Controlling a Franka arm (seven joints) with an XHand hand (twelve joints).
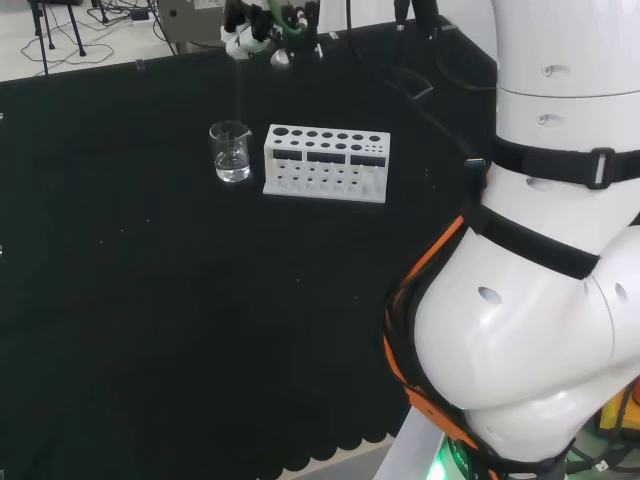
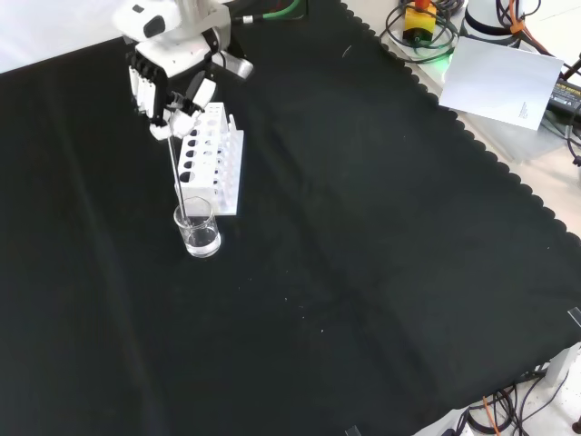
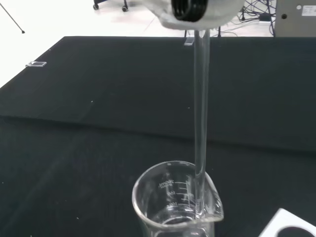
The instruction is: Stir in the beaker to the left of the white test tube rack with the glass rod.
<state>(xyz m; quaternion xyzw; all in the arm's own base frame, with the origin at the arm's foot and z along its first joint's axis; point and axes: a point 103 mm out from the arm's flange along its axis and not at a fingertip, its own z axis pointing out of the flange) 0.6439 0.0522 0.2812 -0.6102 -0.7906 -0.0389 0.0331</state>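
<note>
Here robot hand (image 2: pixel 168 86) holds glass rod (image 2: pixel 176 173) inside beaker (image 2: pixel 198 232)

In the wrist view the beaker (image 3: pixel 175 205) is cut off by the picture's lower edge, so its base stays unseen, and the white test tube rack (image 3: pixel 291 227) shows as a mere corner at the edge. The hand (image 3: pixel 197 10) there is a blurred white shape cut by the top edge. In the head view the glass rod (image 1: pixel 239 95) is so faint against the counter (image 1: pixel 150 300) that its lower end cannot be traced. How much liquid the beaker holds is hard to tell.
</note>
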